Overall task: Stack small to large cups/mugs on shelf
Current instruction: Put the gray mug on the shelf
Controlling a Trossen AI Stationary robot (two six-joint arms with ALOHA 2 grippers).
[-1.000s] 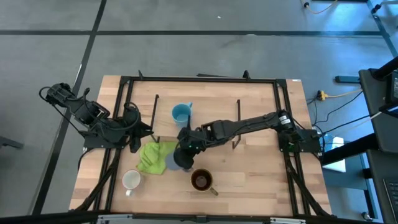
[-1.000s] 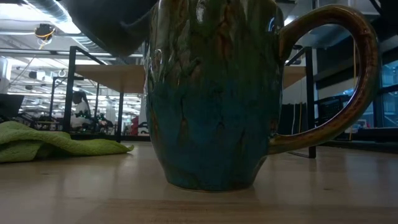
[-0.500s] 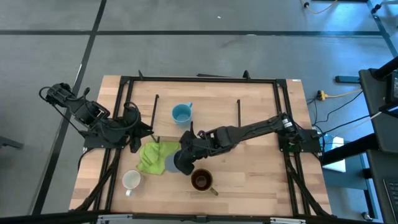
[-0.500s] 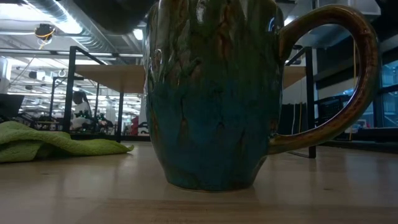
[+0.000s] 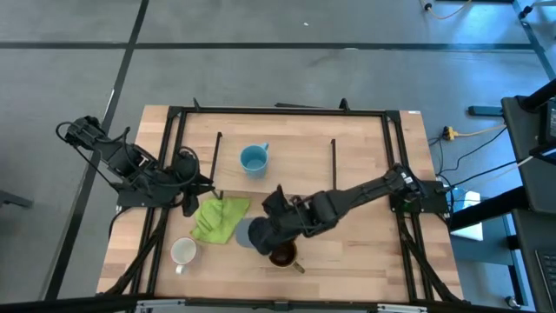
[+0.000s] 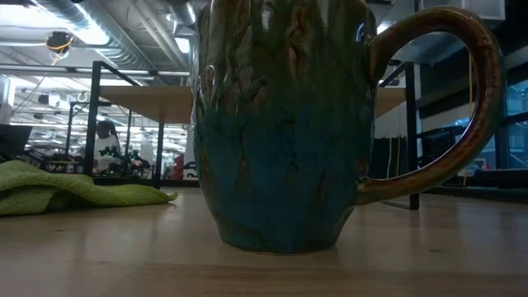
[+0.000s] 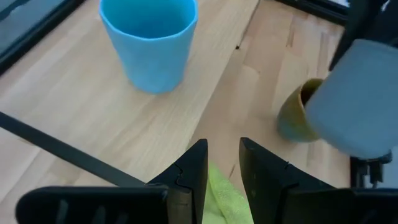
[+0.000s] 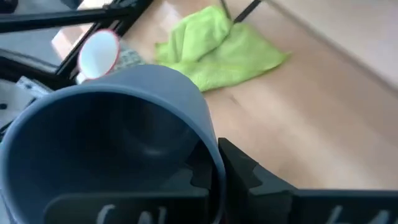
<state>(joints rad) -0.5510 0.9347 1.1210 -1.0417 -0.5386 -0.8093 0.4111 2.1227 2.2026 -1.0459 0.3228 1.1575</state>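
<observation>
- Nowhere on the mugs, cloth or table can any writing be read.
- Right gripper (image 5: 265,233) clamps the rim of the grey-blue handled mug (image 5: 246,233), carried above the table's front edge area, just beside the larger brown glazed mug (image 5: 281,254).
- Left gripper (image 5: 193,193) waits near the left edge, fingers narrowly parted, over the green cloth (image 5: 217,219).
- Light blue mug (image 5: 253,159) stands toward the back; the white mug (image 5: 182,252) sits near the front-left corner.
</observation>
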